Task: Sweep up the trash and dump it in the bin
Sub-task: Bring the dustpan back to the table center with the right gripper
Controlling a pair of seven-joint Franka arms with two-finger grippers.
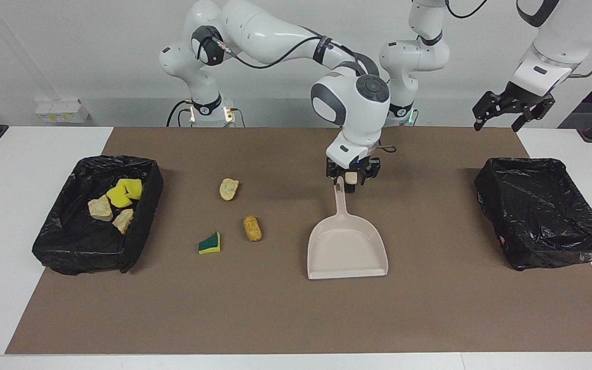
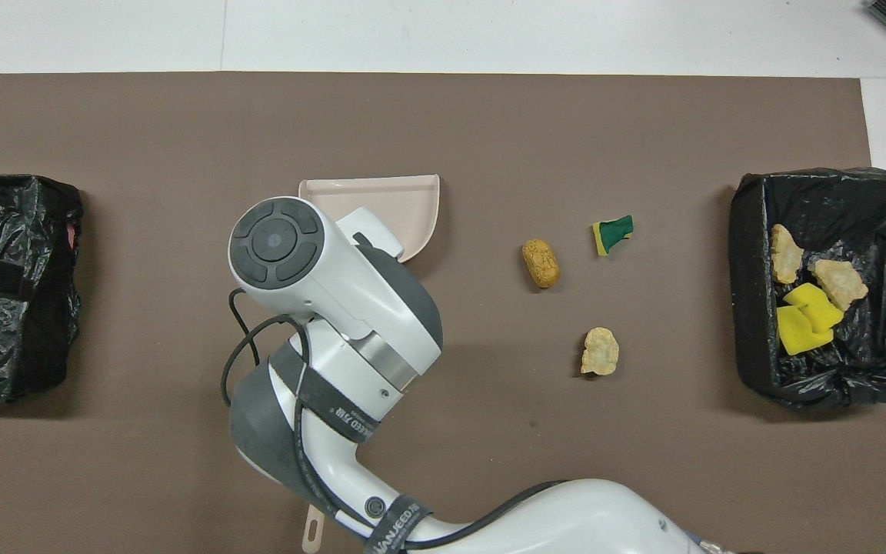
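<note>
The beige plastic dustpan (image 1: 346,252) lies flat on the brown mat (image 1: 296,318) that covers the counter, its open mouth turned away from the robots and its thin handle pointing back toward them. The right end effector (image 1: 351,181) hangs just above the tip of that handle, fingers apart and holding nothing, so the pan looks parked there as a set-down tool, with its handle within easy reach for another grasp.

Taking the dustpan as the landmark, three scraps of trash lie on the mat toward the right arm's end of the counter. A golden bread-like roll (image 1: 252,228) is the closest to the pan. A green-and-yellow sponge wedge (image 1: 209,243) sits a little further out. A pale tan bread-like piece (image 1: 228,189) lies nearer to the robots than the other two. Further still toward that end stands a black-bag-lined bin (image 1: 144,169), which already contains yellow sponge chunks (image 1: 124,192) and two tan bread-like chunks (image 1: 100,208). That suggests part of the trash has been dumped and three pieces remain.

A second black-lined bin (image 1: 486,180) stands toward the left arm's end from the dustpan, with no scraps showing in it. The left end effector (image 1: 514,110) waits raised in the air at that end, fingers spread, gripping nothing.
</note>
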